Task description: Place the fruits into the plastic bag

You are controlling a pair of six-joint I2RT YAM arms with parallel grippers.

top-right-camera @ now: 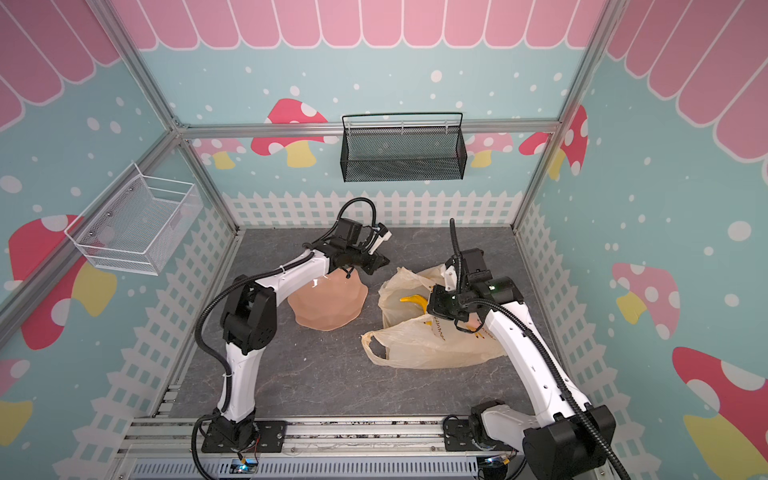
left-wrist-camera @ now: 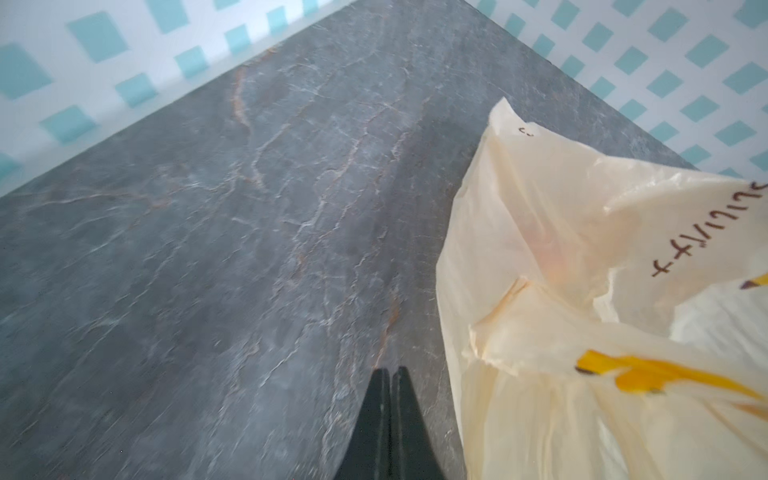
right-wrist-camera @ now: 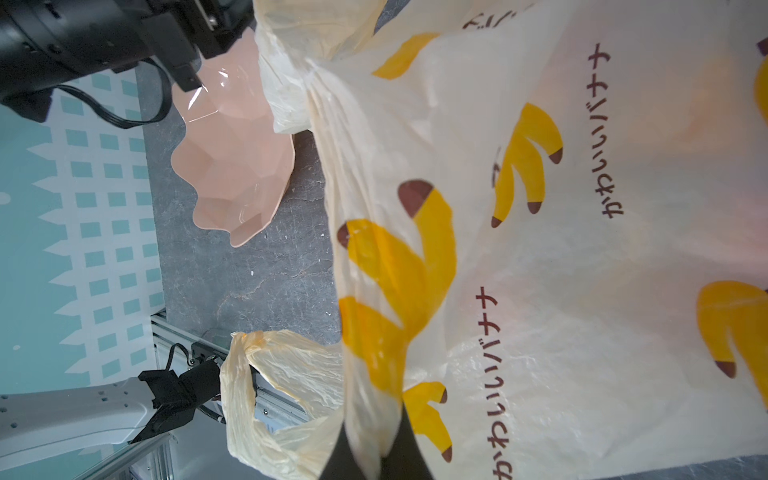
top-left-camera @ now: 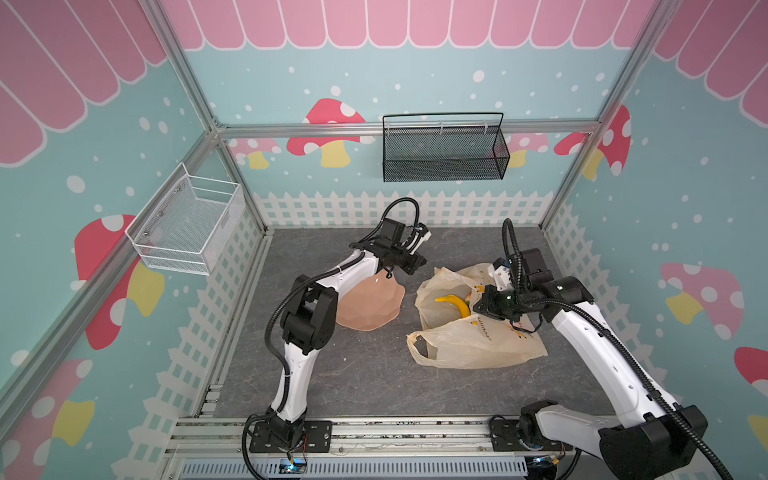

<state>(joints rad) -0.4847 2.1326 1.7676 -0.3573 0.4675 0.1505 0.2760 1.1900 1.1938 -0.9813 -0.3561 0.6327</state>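
Grey marbled tabletop (top-left-camera: 353, 374) forms the floor of a booth whose pastel walls carry printed mushrooms and a white picket fence. We see a black mesh basket (top-left-camera: 444, 153) hung at twelve o'clock on the rear wall and a white wire basket (top-left-camera: 187, 228) at ten o'clock on the side wall. At three o'clock from the table's middle lies the thin, crinkly, cream-yellow plastic bag (top-left-camera: 478, 345), printed with flat yellow bananas and dark lettering, its mouth gaping toward nine o'clock. Inside that mouth we make out a curved yellow toy banana (top-left-camera: 455, 303). A fleck of orange and green beside it is too small for us to name. One crumpled loop handle (right-wrist-camera: 291, 365) sprawls on the table at the bag's seven o'clock. The right gripper (right-wrist-camera: 374, 444) sits over the bag's middle, and in the right wrist view its two dark fingers pinch a fold of the bag's film at the rim. The left gripper (left-wrist-camera: 390, 376) hangs above bare tabletop at the bag's eleven o'clock, just beside the film, its fingers pressed together with nothing between them. At the bag's nine o'clock, just beside it, stands a glossy peach-pink, wavy-edged dish (top-left-camera: 374, 309), partly hidden beneath the left arm.
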